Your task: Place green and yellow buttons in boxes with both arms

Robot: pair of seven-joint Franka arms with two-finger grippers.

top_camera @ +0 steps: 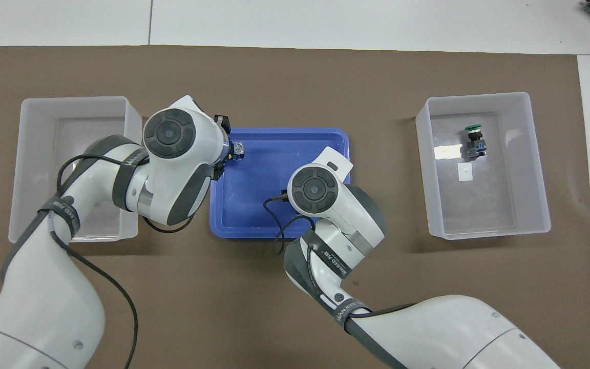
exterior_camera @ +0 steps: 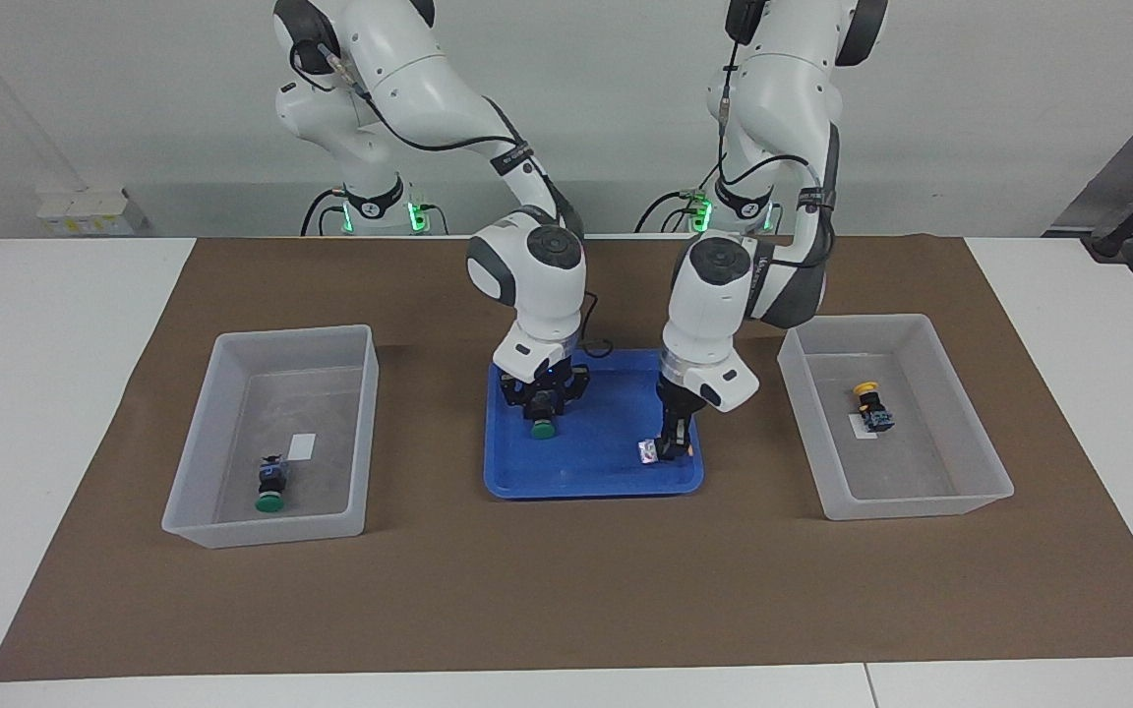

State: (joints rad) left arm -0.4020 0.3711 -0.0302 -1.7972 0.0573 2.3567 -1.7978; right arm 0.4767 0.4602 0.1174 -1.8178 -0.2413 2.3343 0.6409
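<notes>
Buttons, four in all, are spread over my work surface: a brown paper mat [exterior_camera: 566, 590] on a white table [exterior_camera: 55, 393]. A pale wall [exterior_camera: 606, 128] closes the room at my end, with small white blocks [exterior_camera: 85, 211] at its foot toward my right arm.

Nearest me on the mat lies the blue tray [exterior_camera: 591, 464]. My right gripper [exterior_camera: 541, 405] is down in it at the tray's green button [exterior_camera: 543, 429], but I cannot tell whether it is clamped or loose. That button lies with its long axis running away from me, cap at the farther end.

My left gripper [exterior_camera: 673, 447] is closed tight on the held button [exterior_camera: 648, 450], over the tray's end toward my left arm. This button is roughly level, long axis along the table, bluish body pointing toward my right arm's end. Its cap is mostly hidden, with only a yellowish sliver showing. My two wrists stand close together over the tray but apart.

Two translucent boxes flank the tray and reach farther out. In the right-arm box [exterior_camera: 198, 442], the boxed green button [exterior_camera: 269, 487] points its cap away from me, and a white label [exterior_camera: 302, 445] lies just beside it. In the left-arm box [exterior_camera: 921, 509], the yellow button [exterior_camera: 871, 405] points its cap toward me. From overhead, my left arm covers much of this box.
</notes>
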